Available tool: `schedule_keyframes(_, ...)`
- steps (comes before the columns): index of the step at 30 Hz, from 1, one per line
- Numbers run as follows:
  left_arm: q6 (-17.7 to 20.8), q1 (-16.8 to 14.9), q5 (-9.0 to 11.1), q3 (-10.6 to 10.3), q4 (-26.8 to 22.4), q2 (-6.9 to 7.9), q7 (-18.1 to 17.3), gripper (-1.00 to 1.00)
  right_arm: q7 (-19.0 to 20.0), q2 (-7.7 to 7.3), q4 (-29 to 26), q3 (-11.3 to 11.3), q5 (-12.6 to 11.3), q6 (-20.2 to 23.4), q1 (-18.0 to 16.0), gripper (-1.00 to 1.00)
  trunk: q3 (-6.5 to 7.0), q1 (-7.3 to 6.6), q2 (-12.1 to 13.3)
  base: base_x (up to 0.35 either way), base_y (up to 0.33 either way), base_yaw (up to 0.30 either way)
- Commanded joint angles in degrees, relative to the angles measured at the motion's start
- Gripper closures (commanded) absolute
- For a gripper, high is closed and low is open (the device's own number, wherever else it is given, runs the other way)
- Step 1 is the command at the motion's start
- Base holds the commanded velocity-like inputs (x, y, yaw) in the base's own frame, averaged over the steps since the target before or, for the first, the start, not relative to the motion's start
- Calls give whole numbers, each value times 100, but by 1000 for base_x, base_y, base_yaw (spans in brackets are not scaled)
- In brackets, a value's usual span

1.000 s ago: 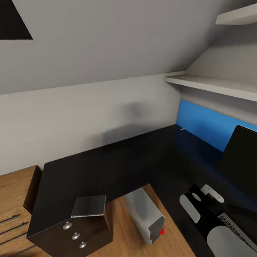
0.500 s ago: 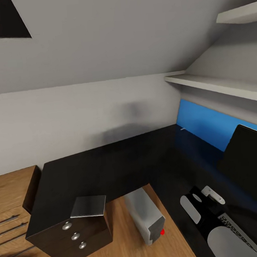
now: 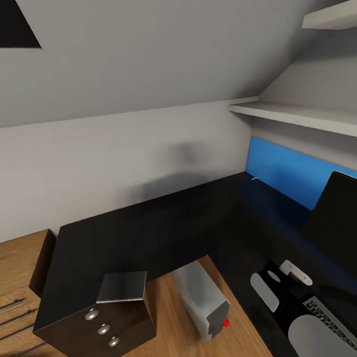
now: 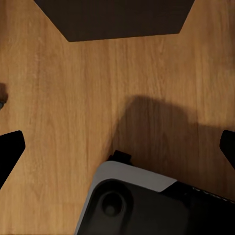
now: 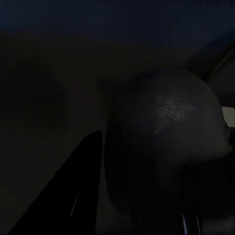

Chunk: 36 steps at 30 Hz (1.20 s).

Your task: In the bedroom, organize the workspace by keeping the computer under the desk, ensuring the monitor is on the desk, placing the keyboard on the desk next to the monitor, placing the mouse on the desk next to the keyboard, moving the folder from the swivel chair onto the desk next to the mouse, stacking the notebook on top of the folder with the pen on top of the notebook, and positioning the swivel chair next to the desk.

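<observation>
The desk (image 3: 150,233) has a glossy black L-shaped top and a blue back panel (image 3: 284,173). The monitor (image 3: 347,225) stands on it at the right, black front toward me. Under the desk's inner corner stands the grey computer (image 3: 200,297). A grey notebook (image 3: 122,287) lies on the end above the drawers. A tiny white pen (image 3: 254,179) lies by the blue panel. My right arm (image 3: 285,299) reaches over the desk. In the right wrist view my right gripper (image 5: 156,147) looks shut on the rounded dark mouse (image 5: 171,122). My left gripper (image 4: 117,147) hangs open over the wood floor.
A light-wood dresser (image 3: 15,275) with bar handles stands left of the desk. White wall shelves (image 3: 302,117) jut out above the monitor, under the sloped ceiling. The desk's drawers (image 3: 104,328) face the open floor. My own base (image 4: 147,205) shows below the left gripper.
The whole picture has drifted slightly, so the camera moved. My right arm has slid a little toward the picture's lower right. Nothing on the desk has shifted.
</observation>
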Motion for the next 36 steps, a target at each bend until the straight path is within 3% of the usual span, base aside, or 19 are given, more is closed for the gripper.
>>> schedule_keyframes(1,-32,-13,10,-44,-22,1,37,-100,-13,-10,-2,42,-67,-61,-6,100,-29,25,-52,0,0,0)
schedule_keyframes(31,-32,-14,10,-44,-23,0,50,-100,-129,-1,0,20,-59,-91,-6,100,-567,684,-1255,0,0,0)
schedule_keyframes(35,-38,-14,10,-44,-26,0,48,-100,-156,-22,-2,-606,-46,-112,-6,100,-639,772,-1415,0,0,0)
schedule_keyframes(36,-44,-14,10,-44,-25,0,49,-100,-155,-37,-2,-663,-44,-112,-6,100,-657,794,-1455,0,0,0)
